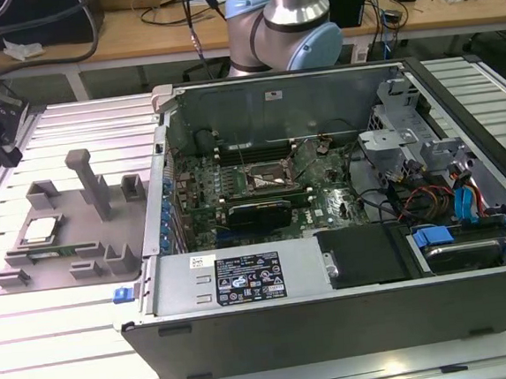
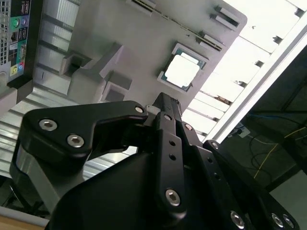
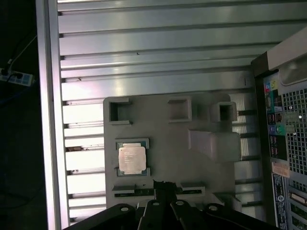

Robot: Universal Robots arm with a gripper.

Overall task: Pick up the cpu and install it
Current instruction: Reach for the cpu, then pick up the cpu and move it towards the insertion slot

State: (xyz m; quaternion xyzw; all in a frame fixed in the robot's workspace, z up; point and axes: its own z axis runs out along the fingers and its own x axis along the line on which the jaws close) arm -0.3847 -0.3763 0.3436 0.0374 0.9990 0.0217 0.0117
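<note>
The cpu [image 1: 39,230] is a small square chip with a shiny silver top, lying flat in a recess of a grey holder block [image 1: 80,244] at the exterior view's left. Both wrist views look down on the cpu [image 2: 181,72] [image 3: 132,159] from well above. My gripper [image 2: 163,99] [image 3: 162,185] hangs high over the holder block [image 3: 168,139], apart from the chip. Its black fingers [image 2: 168,143] are pressed together with nothing between them. The motherboard's square socket frame [image 1: 266,181] lies inside the opened computer case [image 1: 243,283].
The holder block has an upright post [image 1: 88,182] and several raised tabs, and a narrow green memory stick [image 1: 59,252] sits in a slot beside the chip. The case's rear panel with ports [image 3: 283,143] borders the block. The ribbed metal table [image 1: 63,348] ends at an edge rail [image 3: 45,120].
</note>
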